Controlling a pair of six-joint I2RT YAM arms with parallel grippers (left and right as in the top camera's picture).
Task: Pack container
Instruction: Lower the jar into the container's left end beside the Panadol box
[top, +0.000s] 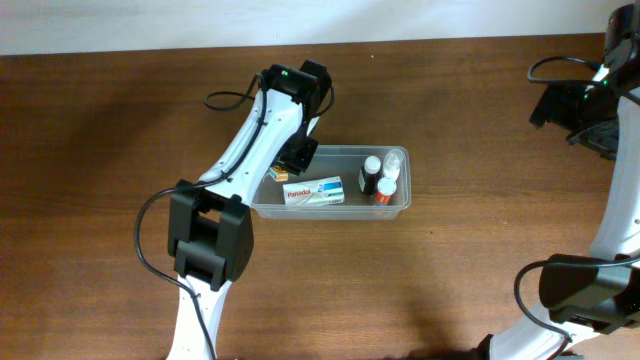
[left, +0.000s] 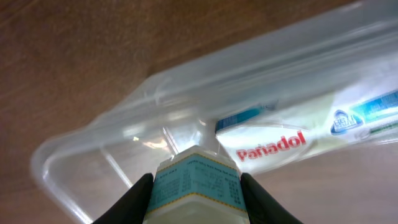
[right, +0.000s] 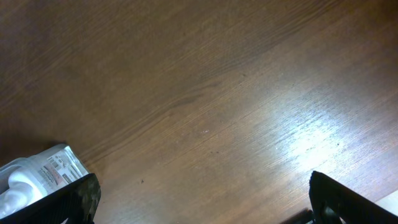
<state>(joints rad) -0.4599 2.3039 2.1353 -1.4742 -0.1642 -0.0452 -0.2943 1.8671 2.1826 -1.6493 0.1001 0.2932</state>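
1. Brown wooden table (top: 120, 120): bears everything listed.

2. Left gripper (top: 298, 152): hangs over the left end of item 4, fingers clenched on item 3.

3. Small carton with a pale-blue printed label and a yellow edge (left: 198, 183): pinched on two sides, not yet down; whether it touches the tub floor cannot be told.

4. The container, a clear, colourless, shallow rectangular plastic tub with rounded corners and a rim (top: 345, 213): sits mid-table, long side left to right. The left end looks free.

5. White flat "Panadol" cardboard box (top: 315, 190): lies in the tub's middle, just beside the carton.

6. Small dark bottle with a white cap (top: 370, 178) and small bottle with a red-orange band (top: 383, 194): stand together at the tub's right end.

7. Right gripper (right: 204, 190): well apart at the table's far right, fingers spread with nothing between them. The tub's right end, with bottles inside, shows past one finger.

Handling note, step in hand (a judgement): setting the carton in the left end.
- Lower it between the left wall and the Panadol box, touching neither.
- Release only once it rests on the floor.
- Lift straight up so the light tub is not dragged.
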